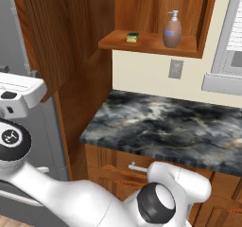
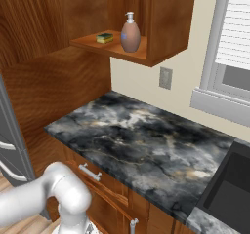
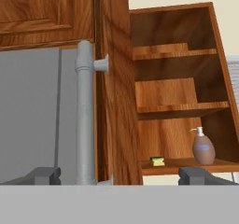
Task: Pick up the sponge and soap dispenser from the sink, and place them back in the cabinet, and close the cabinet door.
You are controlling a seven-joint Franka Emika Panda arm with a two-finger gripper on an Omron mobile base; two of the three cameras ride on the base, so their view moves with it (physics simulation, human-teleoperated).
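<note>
- The cabinet is the landmark: a reddish-brown wooden wall cupboard, open at the front, above a dark marbled stone counter.
- On its lowest shelf the soap dispenser stands upright, a rounded orange-brown bottle with a white pump and a pale blue label.
- The sponge lies flat on the same shelf, well to the bottle's left; it reads as a small yellow block with a darker green top, not red-pink.
- The hand view adds two more plain shelves of the cabinet above the loaded one, which the base views cut off.
- That view also shows the cabinet door swung open and seen nearly edge-on, its long grey metal bar handle running upright just left of the edge.
- The gripper has its fingers spread wide apart and released, grasping nothing; the handle's lower end sits between the two dark tips.
- The right base view alone shows the sink, a black basin at the counter's right end, far from the cabinet.
- Both base views show a pale wall outlet below the cabinet and a window frame to its right.
</note>
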